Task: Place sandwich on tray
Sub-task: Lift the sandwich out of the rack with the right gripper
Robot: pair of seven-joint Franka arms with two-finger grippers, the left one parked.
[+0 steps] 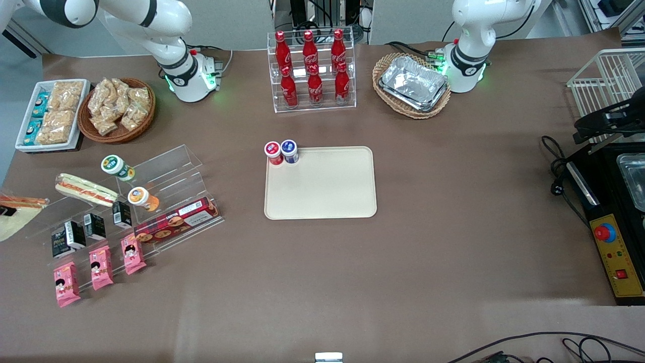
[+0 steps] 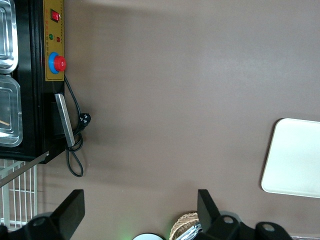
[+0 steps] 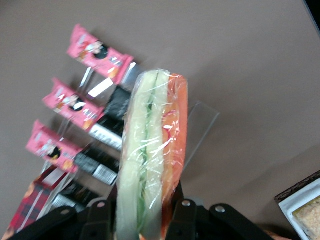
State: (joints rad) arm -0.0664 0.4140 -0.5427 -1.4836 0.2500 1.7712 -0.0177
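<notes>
My gripper is shut on the sandwich, a clear-wrapped wedge of pale bread with green and orange-red filling, which stands up between the two fingers. In the front view the sandwich shows at the working arm's end of the table, cut off by the picture's edge, and the gripper is almost wholly out of that view. It hangs beside the clear acrylic stand. The cream tray lies flat mid-table, far from the sandwich, and its corner shows in the left wrist view.
A red-capped and a blue-capped bottle stand on the tray's corner. The acrylic stand holds a longer sandwich, cartons, pink packs and a cookie box. A cola rack and a foil-tray basket stand farther back.
</notes>
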